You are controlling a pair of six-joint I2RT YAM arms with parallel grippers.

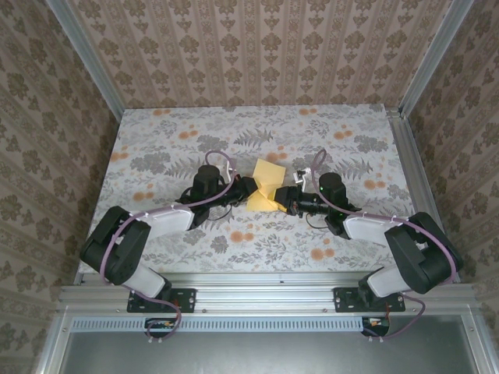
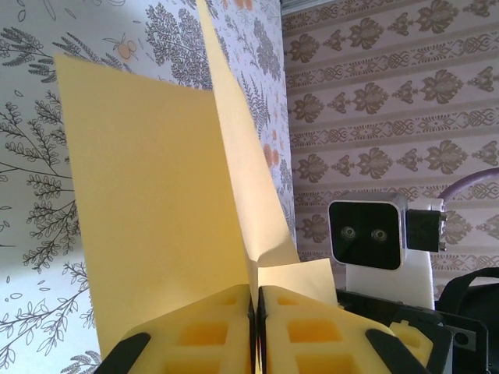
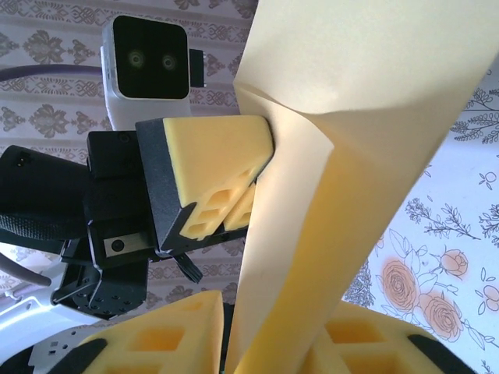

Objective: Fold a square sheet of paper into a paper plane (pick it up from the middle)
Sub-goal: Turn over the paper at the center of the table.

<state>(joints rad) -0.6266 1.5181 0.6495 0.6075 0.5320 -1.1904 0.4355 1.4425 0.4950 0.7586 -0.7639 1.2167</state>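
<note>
The square sheet of paper (image 1: 267, 173), mustard yellow and creased into upright folds, is held above the middle of the table between both arms. My left gripper (image 1: 249, 187) is shut on the sheet's lower edge; in the left wrist view the paper (image 2: 156, 195) rises from the seam between the pressed pads of this gripper (image 2: 256, 312). My right gripper (image 1: 282, 200) faces it from the right. In the right wrist view a loose fold of the paper (image 3: 366, 117) passes between the jaws of this gripper (image 3: 265, 335), with a thin gap at the left pad (image 3: 179, 331). A paper plane is out of view.
The table (image 1: 156, 140) has a grey floral cover with orange flower prints. Patterned walls with metal corner posts (image 1: 425, 54) close in three sides. The two grippers are nearly nose to nose: the left gripper's pads (image 3: 222, 167) sit close ahead in the right wrist view.
</note>
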